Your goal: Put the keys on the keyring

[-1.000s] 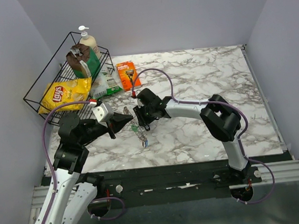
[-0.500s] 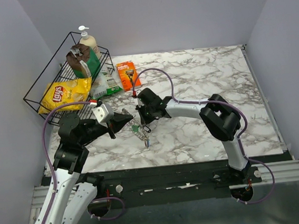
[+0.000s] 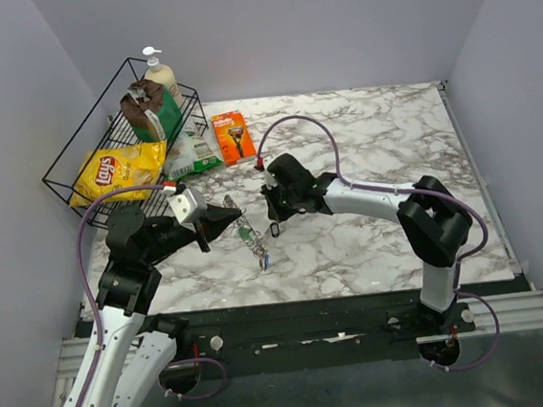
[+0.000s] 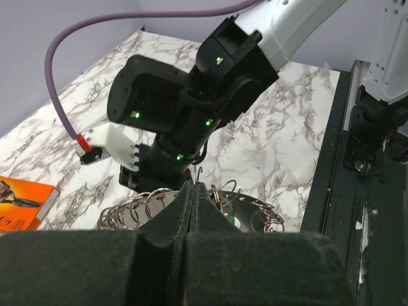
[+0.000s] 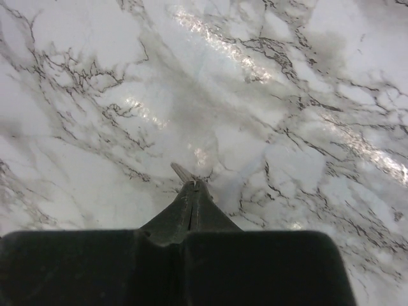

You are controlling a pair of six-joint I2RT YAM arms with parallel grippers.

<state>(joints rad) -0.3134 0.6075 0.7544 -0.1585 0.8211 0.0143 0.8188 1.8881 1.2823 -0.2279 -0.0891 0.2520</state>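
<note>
My left gripper [image 3: 227, 217] is shut on the keyring [image 4: 137, 207], a grey wire coil whose loops fan out on both sides of the closed fingertips [image 4: 193, 187]. Under it dangle the keys [image 3: 252, 244], a green tag on top and blue and red ones lower, well above the marble. My right gripper [image 3: 273, 217] sits just right of them, shut on a slim silver key. That key's dark oval loop [image 3: 275, 229] hangs below the fingers. In the right wrist view its silver tip [image 5: 180, 172] pokes out past the closed gripper [image 5: 193, 185] over bare marble.
A black wire basket [image 3: 64, 162] at the back left holds a yellow chips bag [image 3: 116, 170], a brown-and-green pack and a pump bottle [image 3: 159, 76]. An orange razor pack [image 3: 232, 136] and a green packet [image 3: 194, 155] lie beside it. The table's right edge rail [image 3: 481, 183] runs along the wall.
The right gripper closed on the silver key and lifted it off the table, away to the right. The left arm and the hanging keys stayed put.
</note>
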